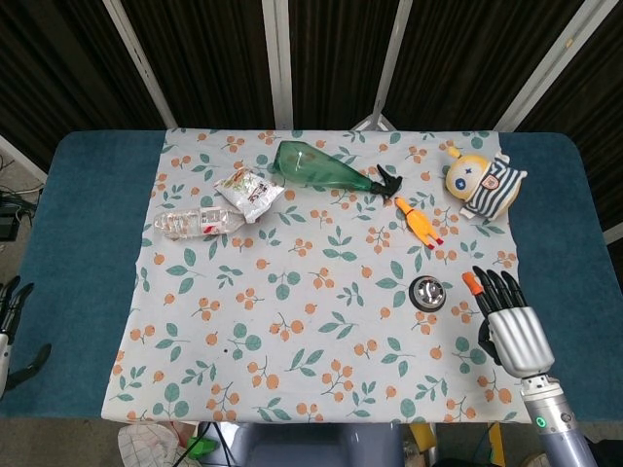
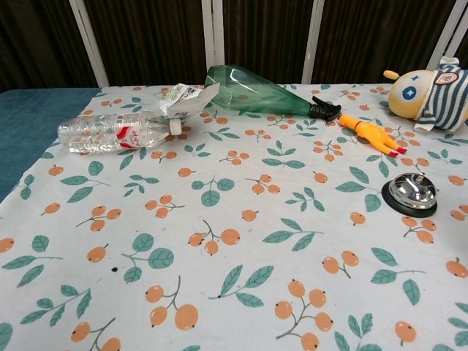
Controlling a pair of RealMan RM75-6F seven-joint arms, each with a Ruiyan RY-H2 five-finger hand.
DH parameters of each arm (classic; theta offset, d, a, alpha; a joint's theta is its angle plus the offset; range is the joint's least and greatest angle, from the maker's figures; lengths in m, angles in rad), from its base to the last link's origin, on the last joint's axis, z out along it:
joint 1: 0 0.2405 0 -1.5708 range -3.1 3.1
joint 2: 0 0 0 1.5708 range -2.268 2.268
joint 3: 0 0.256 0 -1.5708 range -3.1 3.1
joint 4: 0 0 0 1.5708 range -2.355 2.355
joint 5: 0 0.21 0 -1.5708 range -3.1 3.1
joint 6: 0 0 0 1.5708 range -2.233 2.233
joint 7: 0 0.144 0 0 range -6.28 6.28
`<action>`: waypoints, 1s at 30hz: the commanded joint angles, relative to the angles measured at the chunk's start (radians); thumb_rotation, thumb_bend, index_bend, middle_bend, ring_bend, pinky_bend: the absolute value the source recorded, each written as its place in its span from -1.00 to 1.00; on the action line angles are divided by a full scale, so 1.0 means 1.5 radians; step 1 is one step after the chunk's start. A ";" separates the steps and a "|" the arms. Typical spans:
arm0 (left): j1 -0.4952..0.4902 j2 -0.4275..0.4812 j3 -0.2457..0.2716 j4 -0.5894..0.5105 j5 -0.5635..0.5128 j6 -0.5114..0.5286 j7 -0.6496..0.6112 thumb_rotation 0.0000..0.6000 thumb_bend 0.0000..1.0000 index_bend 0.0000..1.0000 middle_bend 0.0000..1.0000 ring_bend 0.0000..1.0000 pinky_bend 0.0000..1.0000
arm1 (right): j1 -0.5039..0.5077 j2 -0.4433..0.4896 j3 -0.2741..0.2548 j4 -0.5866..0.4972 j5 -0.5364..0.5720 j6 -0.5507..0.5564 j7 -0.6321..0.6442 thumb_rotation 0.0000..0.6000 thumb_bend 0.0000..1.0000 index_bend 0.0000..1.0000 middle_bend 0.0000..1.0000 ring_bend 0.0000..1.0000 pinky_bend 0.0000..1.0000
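Two robot hands of mine show in the head view, both holding nothing. Under everything lies the blue surface, covered in the middle by a white cloth printed with green leaves and orange berries. My right robot hand hovers over the cloth's right edge, back upward, fingers apart and pointing away from me, one fingertip capped in orange. My left robot hand sits at the far left edge of the frame, off the cloth, fingers spread and only partly visible.

Nearest my right robot hand is the call bell, just to its left on the cloth and not touched: a low, shiny chrome dome on a round black base, with a small button on top.

Farther back lie a green spray bottle on its side, a yellow plush doll in a striped shirt, a clear plastic bottle, a crumpled snack packet, and an orange rubber chicken.
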 commanded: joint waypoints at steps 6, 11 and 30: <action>-0.002 -0.002 -0.005 0.000 -0.009 -0.003 0.005 1.00 -0.19 -0.91 -1.00 -0.94 -0.67 | 0.059 -0.042 0.044 -0.026 0.070 -0.073 -0.095 1.00 1.00 -0.83 -1.00 -1.00 -1.00; -0.002 -0.002 -0.006 0.001 -0.010 -0.004 0.004 1.00 -0.19 -0.91 -1.00 -0.94 -0.67 | 0.080 -0.082 0.056 -0.025 0.115 -0.099 -0.137 1.00 1.00 -0.83 -1.00 -1.00 -1.00; -0.001 0.002 -0.012 0.003 -0.019 -0.003 -0.005 1.00 -0.19 -0.91 -1.00 -0.94 -0.67 | 0.148 -0.229 0.071 0.166 0.171 -0.146 -0.108 1.00 1.00 -0.81 -1.00 -1.00 -1.00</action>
